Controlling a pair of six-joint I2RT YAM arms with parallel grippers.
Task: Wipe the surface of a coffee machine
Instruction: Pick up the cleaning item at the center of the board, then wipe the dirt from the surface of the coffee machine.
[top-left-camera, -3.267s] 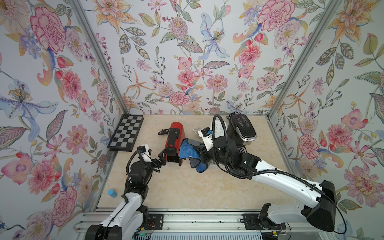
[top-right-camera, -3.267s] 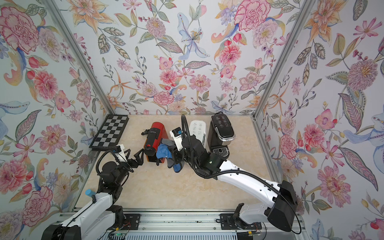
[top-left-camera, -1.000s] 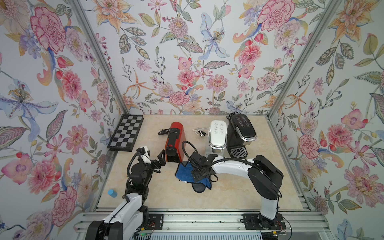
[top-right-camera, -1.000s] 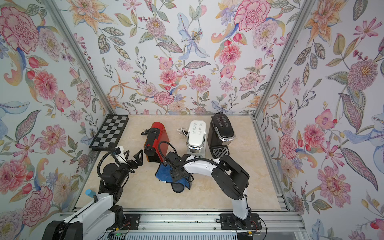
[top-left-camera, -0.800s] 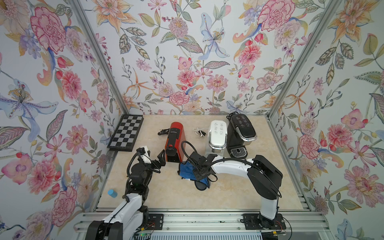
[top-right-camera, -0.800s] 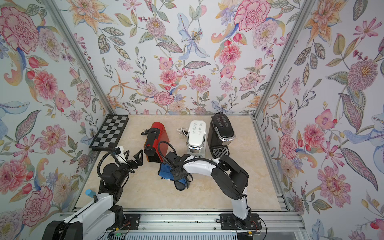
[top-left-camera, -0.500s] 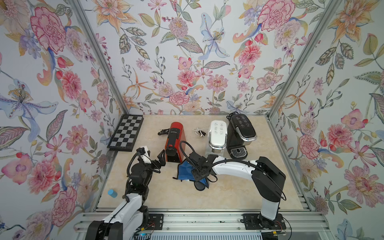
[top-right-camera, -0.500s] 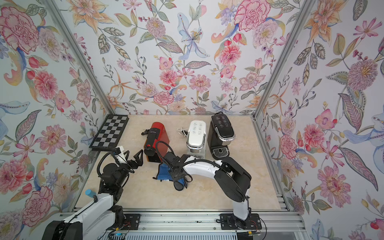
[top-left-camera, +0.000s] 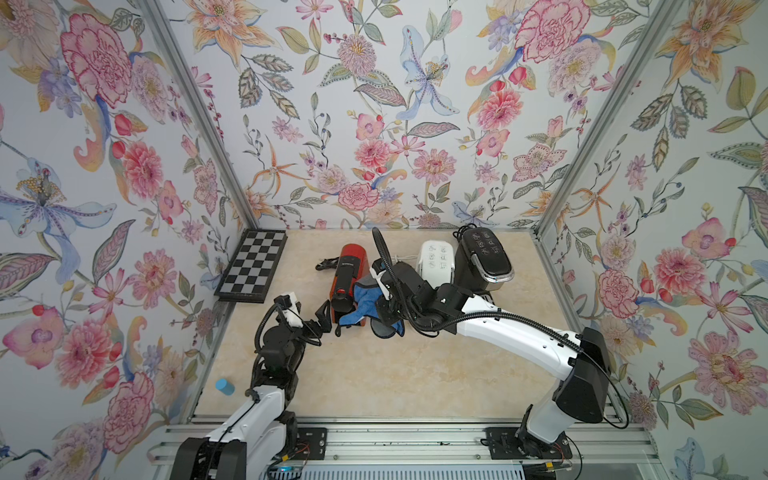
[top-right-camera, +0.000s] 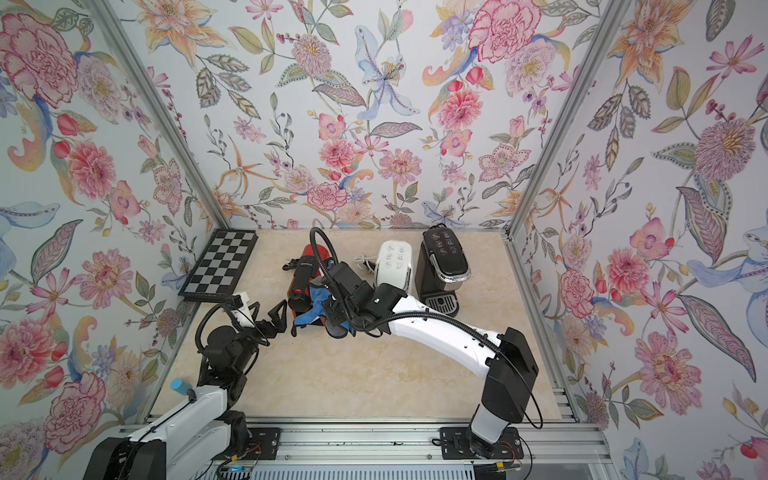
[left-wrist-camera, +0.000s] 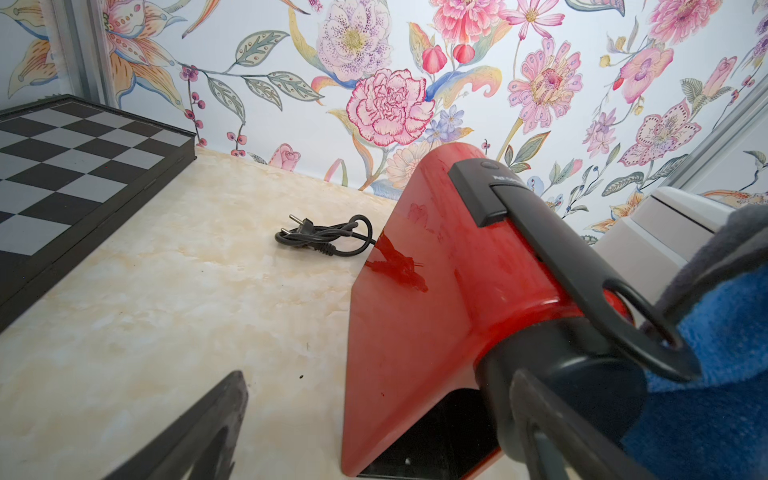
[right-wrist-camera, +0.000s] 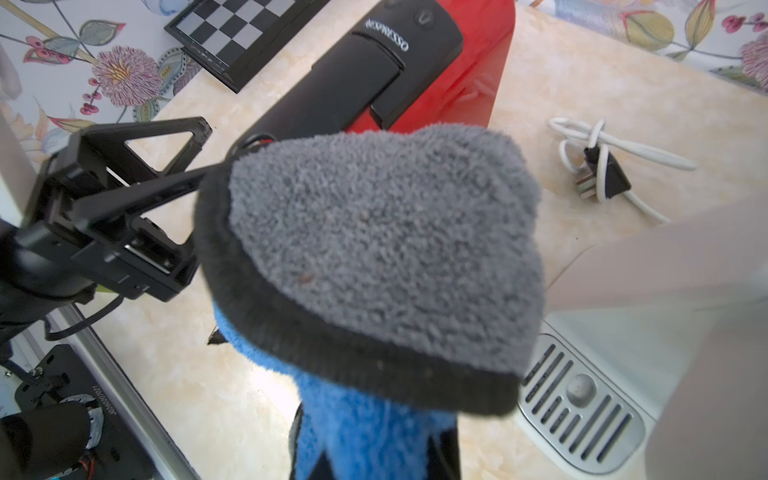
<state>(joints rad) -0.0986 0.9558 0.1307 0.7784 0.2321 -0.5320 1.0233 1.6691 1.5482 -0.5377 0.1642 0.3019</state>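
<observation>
The red coffee machine (top-left-camera: 347, 274) (top-right-camera: 305, 272) stands at the middle left of the table, with its black lever on top (right-wrist-camera: 374, 70). My right gripper (top-left-camera: 385, 309) (right-wrist-camera: 374, 451) is shut on a blue and grey cloth (top-left-camera: 365, 300) (top-right-camera: 319, 303) (right-wrist-camera: 374, 249). The cloth hangs against the right side of the machine's front. My left gripper (top-left-camera: 322, 318) (left-wrist-camera: 386, 399) is open at the machine's front left corner. One of its fingers (left-wrist-camera: 536, 411) lies close to the black spout. The right fingertips are hidden by the cloth.
A white coffee machine (top-left-camera: 434, 259) and a black one (top-left-camera: 484, 259) stand right of the red one. A chessboard (top-left-camera: 253, 266) lies at the left wall. A black cord (left-wrist-camera: 324, 235) lies left of the red machine and a white cord (right-wrist-camera: 602, 166) between the red and white machines. A blue cylinder (top-left-camera: 225, 386) sits at the left front edge.
My right gripper shut on the cloth lying on the table and lifted it up and back to the red machine's side. The left arm has not moved.
</observation>
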